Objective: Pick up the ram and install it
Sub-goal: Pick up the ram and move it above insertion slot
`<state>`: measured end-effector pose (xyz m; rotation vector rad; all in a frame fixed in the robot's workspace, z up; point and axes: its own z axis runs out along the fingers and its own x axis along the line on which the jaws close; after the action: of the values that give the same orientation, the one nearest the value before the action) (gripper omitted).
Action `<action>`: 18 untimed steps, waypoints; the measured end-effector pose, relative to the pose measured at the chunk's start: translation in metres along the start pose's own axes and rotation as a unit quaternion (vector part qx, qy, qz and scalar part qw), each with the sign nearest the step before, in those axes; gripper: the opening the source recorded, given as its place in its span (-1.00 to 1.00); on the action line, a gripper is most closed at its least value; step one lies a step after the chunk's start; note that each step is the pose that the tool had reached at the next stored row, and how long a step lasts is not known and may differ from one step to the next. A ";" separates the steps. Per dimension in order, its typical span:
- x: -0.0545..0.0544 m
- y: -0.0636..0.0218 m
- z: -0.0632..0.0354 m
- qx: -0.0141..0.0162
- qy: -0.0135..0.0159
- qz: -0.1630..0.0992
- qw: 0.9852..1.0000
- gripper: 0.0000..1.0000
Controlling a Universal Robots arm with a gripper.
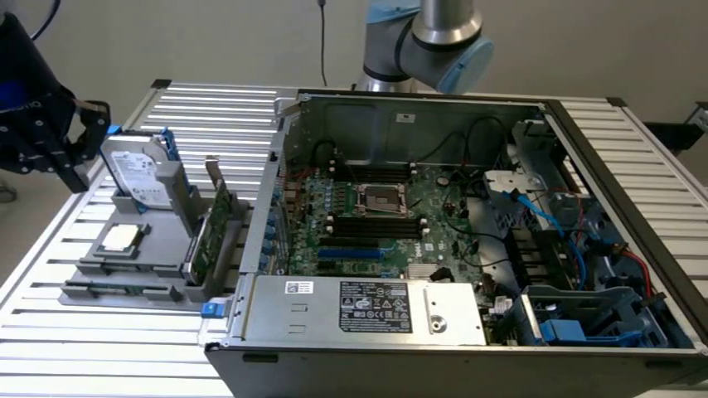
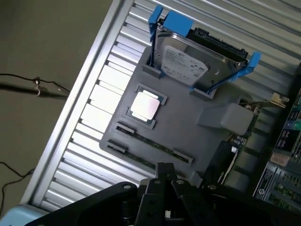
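Note:
The ram (image 2: 151, 143) is a thin dark stick lying flat in a slot of the grey parts holder (image 2: 188, 136), just beside the CPU (image 2: 144, 106). My gripper (image 2: 164, 168) hovers above the holder's edge, short of the ram, fingers shut together with nothing between them. In the exterior view the gripper (image 1: 75, 143) hangs at the exterior view's left, above and beside the holder (image 1: 144, 257). The open computer case (image 1: 465, 249) shows its motherboard with black memory slots (image 1: 376, 225).
On the holder a hard drive (image 2: 186, 61) stands in a blue bracket, and a tall green expansion card (image 1: 212, 236) stands by the case. The slatted metal table (image 1: 122, 348) carries everything. Cables lie on the floor (image 2: 33, 84) beyond the table edge.

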<state>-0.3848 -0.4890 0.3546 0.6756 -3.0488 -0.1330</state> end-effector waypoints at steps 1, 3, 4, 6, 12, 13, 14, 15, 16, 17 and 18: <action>0.000 0.0000 0.0000 0.000 0.001 -0.009 1.000 -0.79; 0.000 0.0000 0.0003 0.000 0.002 -0.027 1.000 -0.79; 0.000 0.0000 0.0004 0.000 0.003 -0.036 0.999 -0.79; 0.000 0.0000 0.0007 0.000 0.005 -0.054 0.999 -0.79; 0.000 -0.0001 0.0017 0.000 0.009 -0.108 0.994 -0.79; 0.000 -0.0001 0.0018 0.000 0.010 -0.118 0.993 -0.79; 0.000 -0.0002 0.0020 0.000 0.011 -0.126 0.992 -0.79; 0.000 -0.0002 0.0022 0.000 0.012 -0.135 0.991 -0.79; 0.000 -0.0002 0.0024 0.000 0.013 -0.144 0.989 -0.79; 0.000 -0.0002 0.0025 0.000 0.013 -0.153 0.988 -0.79; 0.000 -0.0002 0.0027 0.000 0.014 -0.162 0.987 -0.79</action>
<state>-0.3848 -0.4890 0.3519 1.1572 -2.8861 -0.1267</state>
